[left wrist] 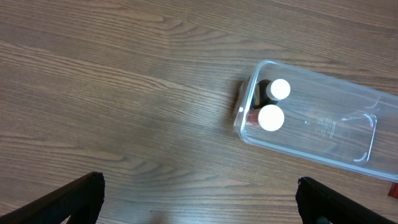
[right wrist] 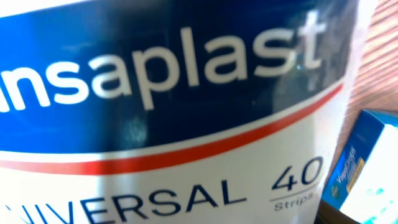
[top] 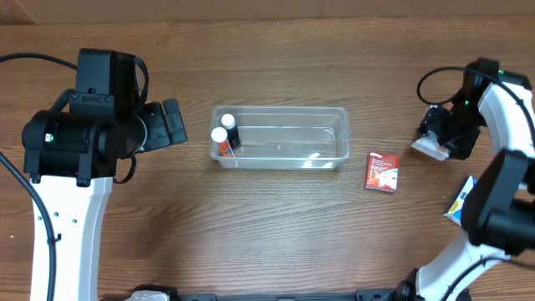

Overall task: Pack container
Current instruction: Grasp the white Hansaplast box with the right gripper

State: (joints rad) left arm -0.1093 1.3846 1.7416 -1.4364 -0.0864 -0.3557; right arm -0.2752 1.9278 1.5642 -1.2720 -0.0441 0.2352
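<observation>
The clear container (top: 284,109) lies mid-table with two white-capped bottles (top: 224,130) standing in its left end. It also shows in the left wrist view (left wrist: 348,102) with the bottles (left wrist: 272,117). My left gripper (top: 174,122) is open and empty to the left of the container, its fingers wide apart over bare wood (left wrist: 199,202). My right gripper (top: 436,138) is at the far right, shut on a white and blue plaster box (top: 426,150), which fills the right wrist view (right wrist: 174,112).
A small red box (top: 382,170) lies flat on the table to the right of the container. A blue box (top: 461,201) lies at the right edge beside the right arm and shows in the right wrist view (right wrist: 357,165).
</observation>
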